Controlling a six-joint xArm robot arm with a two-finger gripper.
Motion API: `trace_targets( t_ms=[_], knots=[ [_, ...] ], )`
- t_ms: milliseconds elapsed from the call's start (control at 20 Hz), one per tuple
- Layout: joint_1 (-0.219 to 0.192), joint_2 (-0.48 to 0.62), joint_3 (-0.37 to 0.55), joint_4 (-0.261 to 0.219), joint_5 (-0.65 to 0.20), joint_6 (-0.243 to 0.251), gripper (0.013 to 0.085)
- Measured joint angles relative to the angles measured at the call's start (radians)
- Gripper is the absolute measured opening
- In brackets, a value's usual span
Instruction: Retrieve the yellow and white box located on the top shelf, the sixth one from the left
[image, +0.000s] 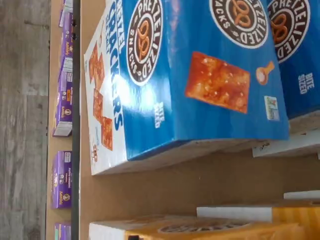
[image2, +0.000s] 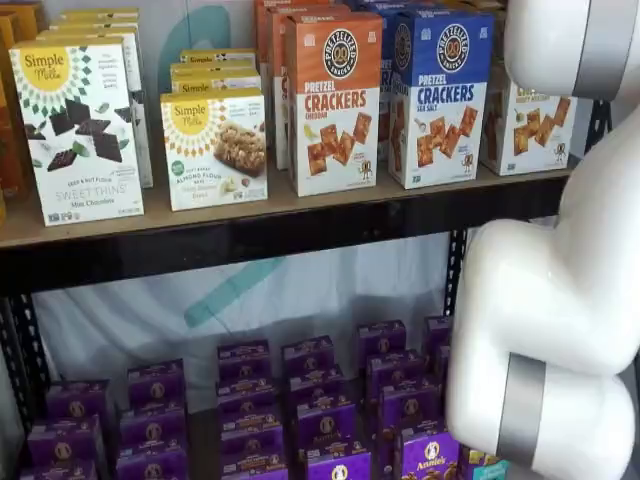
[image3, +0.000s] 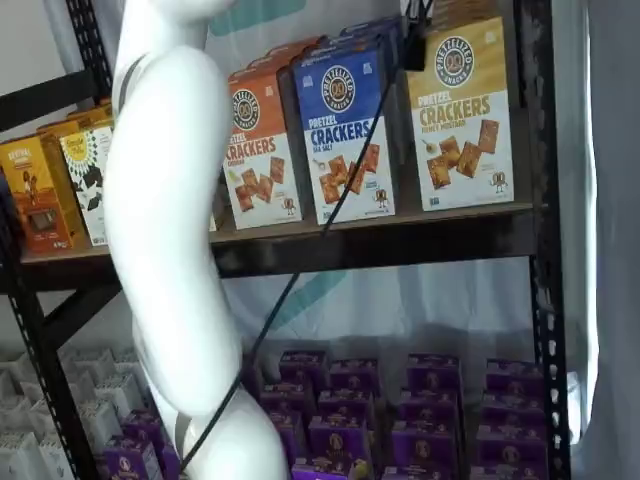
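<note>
The yellow and white box (image3: 462, 115) stands at the right end of the top shelf (image3: 400, 228), right of a blue carton (image3: 345, 130). In a shelf view the arm hides part of this box (image2: 527, 125). In the wrist view its yellow top and white front (image: 200, 227) show across a gap of bare board (image: 175, 185) from the blue carton (image: 200, 75). My gripper (image3: 414, 45) shows only as a dark shape with a cable at the view's upper edge, above the gap between the blue and yellow cartons. I cannot tell whether its fingers are open.
An orange carton (image2: 335, 105) stands left of the blue carton (image2: 440, 95). White Simple Mills boxes (image2: 212, 148) stand further left. Purple boxes (image2: 320, 420) fill the lower level. My white arm (image2: 550, 300) stands in front of the shelves' right side.
</note>
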Motion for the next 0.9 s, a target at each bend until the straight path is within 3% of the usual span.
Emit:
trace_targets(
  t_ms=[300, 550, 900],
  knots=[
    [0.02, 0.003, 0.008, -0.04, -0.029, -0.006, 0.085],
    [0.031, 0.055, -0.069, -0.073, 0.026, 0.006, 0.085],
    [0.068, 0.077, -0.116, -0.178, 0.051, 0.007, 0.085]
  ],
)
